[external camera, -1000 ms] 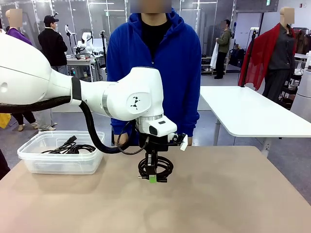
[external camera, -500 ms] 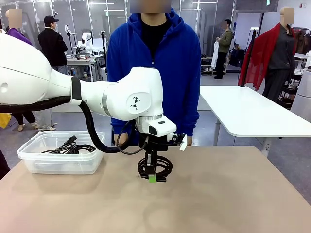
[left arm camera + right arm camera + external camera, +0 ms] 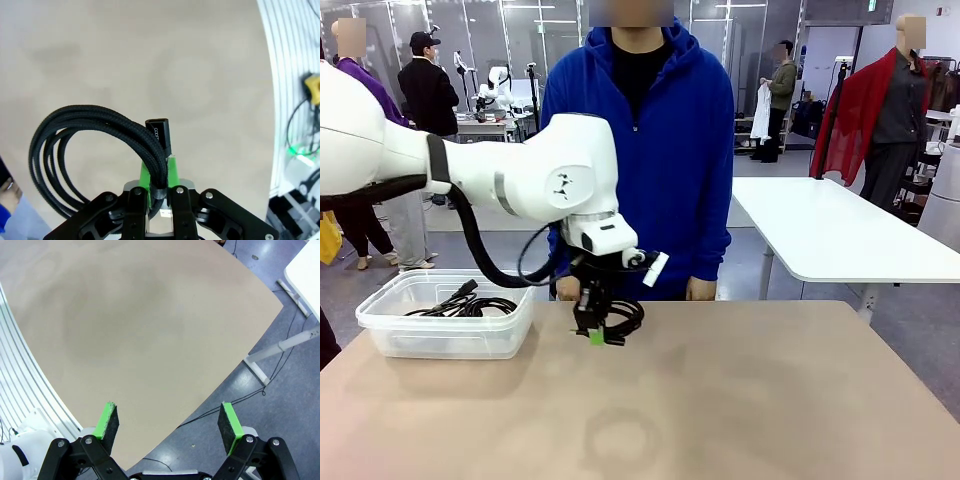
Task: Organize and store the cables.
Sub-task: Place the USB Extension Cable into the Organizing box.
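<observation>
Left gripper [image 3: 597, 336]: clamped tight on a coiled black braided cable [image 3: 95, 145], held clear above the tan tabletop [image 3: 740, 400].
Right gripper [image 3: 169, 425]: jaws spread wide, holding nothing.

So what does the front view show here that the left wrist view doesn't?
Front view alone: the torso of the person in blue across the table, and a clear bin already holding cables. Left wrist view alone: the braided cord's small plug, close up. Both share the left tool, shut on a coiled cable above the tan table.
</observation>
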`<state>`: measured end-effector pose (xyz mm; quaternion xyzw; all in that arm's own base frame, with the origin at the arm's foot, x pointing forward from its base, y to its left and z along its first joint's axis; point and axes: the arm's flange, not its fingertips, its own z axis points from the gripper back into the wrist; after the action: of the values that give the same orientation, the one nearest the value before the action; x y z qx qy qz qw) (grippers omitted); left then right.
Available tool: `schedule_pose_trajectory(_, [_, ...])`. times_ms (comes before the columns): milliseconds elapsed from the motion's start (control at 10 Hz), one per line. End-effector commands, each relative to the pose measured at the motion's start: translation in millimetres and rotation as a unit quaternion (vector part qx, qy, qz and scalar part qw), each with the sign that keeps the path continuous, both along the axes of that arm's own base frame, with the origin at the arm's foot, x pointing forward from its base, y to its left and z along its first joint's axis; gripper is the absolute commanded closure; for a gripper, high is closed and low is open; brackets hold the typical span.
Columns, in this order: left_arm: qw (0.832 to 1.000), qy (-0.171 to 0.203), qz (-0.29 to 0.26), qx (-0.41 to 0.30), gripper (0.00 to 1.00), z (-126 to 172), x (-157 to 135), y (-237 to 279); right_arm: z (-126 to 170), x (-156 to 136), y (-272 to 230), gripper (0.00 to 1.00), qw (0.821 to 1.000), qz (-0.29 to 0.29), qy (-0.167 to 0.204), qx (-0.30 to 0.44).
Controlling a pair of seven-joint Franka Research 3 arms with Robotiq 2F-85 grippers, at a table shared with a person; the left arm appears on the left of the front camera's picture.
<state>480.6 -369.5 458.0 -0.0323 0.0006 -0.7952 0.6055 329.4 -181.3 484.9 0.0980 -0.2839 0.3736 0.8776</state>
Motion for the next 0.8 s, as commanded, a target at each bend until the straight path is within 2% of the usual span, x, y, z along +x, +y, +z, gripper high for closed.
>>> schedule_pose_trajectory(0, [1.000,-0.010,-0.027,0.008,0.85,6.7,-11.1,33.3,0.4,1.2,0.8,0.00,1.000,-0.006,-0.003,0.002])
schedule_pose_trajectory(100, [0.998,-0.025,-0.048,0.015,0.85,12.3,-10.6,52.1,0.4,1.2,0.8,0.00,1.000,-0.006,-0.003,0.002])
schedule_pose_trajectory(200, [0.998,-0.024,-0.053,0.005,0.85,18.6,-10.6,66.7,0.4,1.2,0.8,0.00,1.000,-0.006,-0.003,0.002])
schedule_pose_trajectory(700, [0.997,-0.066,-0.044,0.003,0.85,36.4,-2.2,129.1,0.4,1.2,0.8,0.00,1.000,-0.006,-0.003,0.002])
